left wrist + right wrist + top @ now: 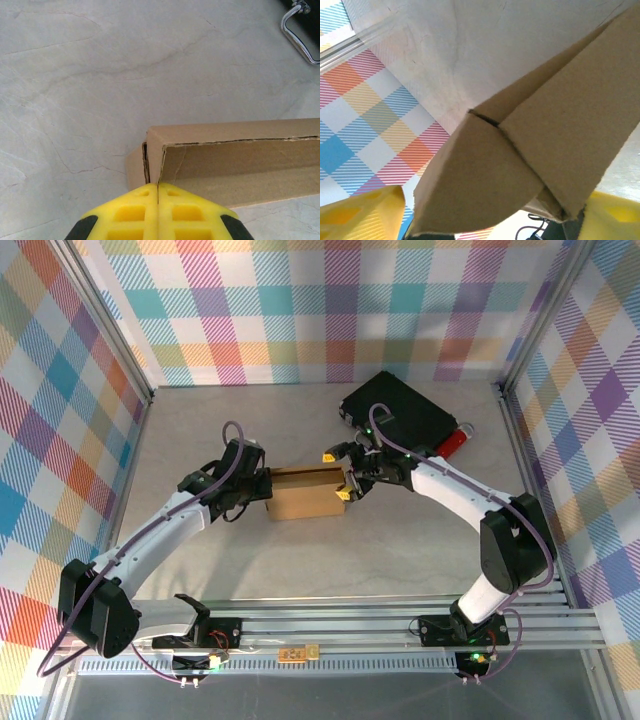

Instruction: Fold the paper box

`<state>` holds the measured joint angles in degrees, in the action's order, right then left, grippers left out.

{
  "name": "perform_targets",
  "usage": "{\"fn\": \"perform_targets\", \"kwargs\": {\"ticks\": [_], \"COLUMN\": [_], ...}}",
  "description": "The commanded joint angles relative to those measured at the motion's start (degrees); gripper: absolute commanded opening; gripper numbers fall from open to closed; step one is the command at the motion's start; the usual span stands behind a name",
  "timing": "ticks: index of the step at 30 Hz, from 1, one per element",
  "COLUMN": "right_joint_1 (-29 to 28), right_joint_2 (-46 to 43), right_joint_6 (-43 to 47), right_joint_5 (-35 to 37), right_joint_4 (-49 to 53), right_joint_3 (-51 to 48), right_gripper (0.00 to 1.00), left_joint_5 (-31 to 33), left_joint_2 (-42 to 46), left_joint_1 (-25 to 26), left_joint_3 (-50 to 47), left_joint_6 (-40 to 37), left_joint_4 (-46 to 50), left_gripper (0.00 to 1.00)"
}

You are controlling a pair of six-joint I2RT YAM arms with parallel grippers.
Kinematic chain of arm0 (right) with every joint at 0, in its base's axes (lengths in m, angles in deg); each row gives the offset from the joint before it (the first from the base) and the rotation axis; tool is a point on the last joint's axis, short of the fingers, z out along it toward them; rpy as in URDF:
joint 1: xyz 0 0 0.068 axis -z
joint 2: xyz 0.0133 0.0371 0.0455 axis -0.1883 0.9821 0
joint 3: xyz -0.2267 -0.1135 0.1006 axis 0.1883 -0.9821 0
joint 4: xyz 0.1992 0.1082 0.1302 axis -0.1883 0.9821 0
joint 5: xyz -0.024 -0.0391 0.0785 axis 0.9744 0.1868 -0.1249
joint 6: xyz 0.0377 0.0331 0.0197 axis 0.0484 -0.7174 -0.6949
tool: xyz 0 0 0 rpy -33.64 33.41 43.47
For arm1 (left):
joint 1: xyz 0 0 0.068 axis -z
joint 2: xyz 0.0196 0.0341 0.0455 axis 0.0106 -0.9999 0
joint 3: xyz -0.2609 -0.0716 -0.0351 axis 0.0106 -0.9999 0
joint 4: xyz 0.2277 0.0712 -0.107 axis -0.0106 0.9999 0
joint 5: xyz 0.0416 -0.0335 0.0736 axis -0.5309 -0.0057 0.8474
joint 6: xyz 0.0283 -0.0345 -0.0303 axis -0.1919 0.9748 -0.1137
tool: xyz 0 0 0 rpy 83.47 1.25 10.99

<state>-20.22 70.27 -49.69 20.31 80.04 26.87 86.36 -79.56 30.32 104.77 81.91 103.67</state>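
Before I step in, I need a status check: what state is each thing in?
paper box: folded into a box shape, lying on the table, end flaps not flush.
left gripper: shut, at the box's left end.
right gripper: open, straddling the box's right end.
black case: closed, lying flat.

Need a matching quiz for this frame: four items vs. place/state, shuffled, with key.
Items:
1. paper box
2. black case
3. left claw
4. right claw

Place/state:
A. open, straddling one cardboard end
B. far right of the table
C. shut, at the box's left end
D. lying between the two claws

Pairs: 1-D, 2-B, 3-C, 4-A
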Motion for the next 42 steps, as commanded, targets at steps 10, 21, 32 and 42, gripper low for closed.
{"fn": "perform_targets", "kwargs": {"ticks": [10, 21, 32, 42], "right_joint_1": [0.66, 0.57, 0.75, 1.31], "right_joint_2": [-2.62, -1.76, -0.59, -0.66], "right_joint_6": [-1.03, 0.11, -0.02, 0.24], "right_joint_5": [-1.13, -2.19, -3.37, -4.02], "right_joint_4": [-5.25, -5.49, -6.23, -5.66], "right_joint_3": [-6.7, -7.26, -6.77, -7.41], "right_gripper": [0.52, 0.44, 0.41, 0.4], "left_joint_5": [-1.71, -16.45, -24.9, -23.85], "left_joint_2": [4.63, 8.76, 5.19, 2.5], "left_joint_1": [1.71, -4.68, -9.32, -9.32], "left_joint_3": [-2.32, 1.07, -8.52, -16.37], "left_joint_6": [3.89, 35.83, 62.63, 65.9], "left_joint_4": [0.41, 5.25, -14.83, -24.63], "left_gripper": [0.27, 0.72, 0.62, 0.21]}}
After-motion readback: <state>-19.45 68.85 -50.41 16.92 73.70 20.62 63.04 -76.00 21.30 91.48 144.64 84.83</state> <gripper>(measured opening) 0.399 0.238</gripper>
